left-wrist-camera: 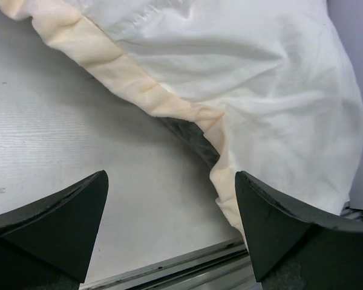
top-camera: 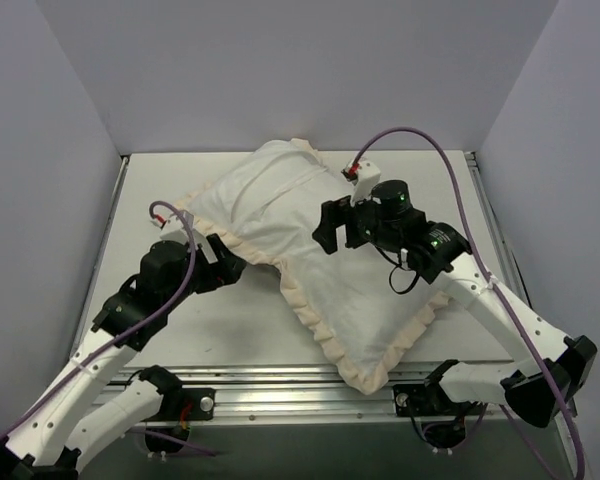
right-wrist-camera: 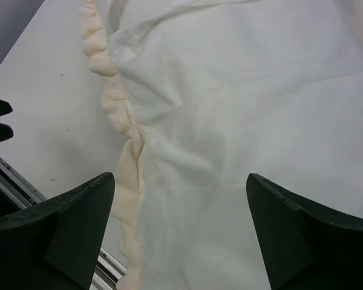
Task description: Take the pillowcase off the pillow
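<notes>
Cream-frilled pillowcase (top-camera: pixel 320 270) flat on table (top-camera: pixel 180 330), white face up, no pillow in sight.
Near corner of frill (top-camera: pixel 365 372) over front rail (top-camera: pixel 280 385). Left gripper (top-camera: pixel 223 262) hovering at left edge, jaws wide apart w/ nothing between, lined up prob. to pinch frill beside glimpse of grey underside (left-wrist-camera: pixel 190 136). Farther back, right gripper (top-camera: pixel 332 226) spread open over mid-cover, empty, likely to pin or bunch cloth. Far corner untouched.

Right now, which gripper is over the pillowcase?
The right gripper: white pillowcase lies under it. The left gripper is beside the ruffle, mostly over table.
</notes>
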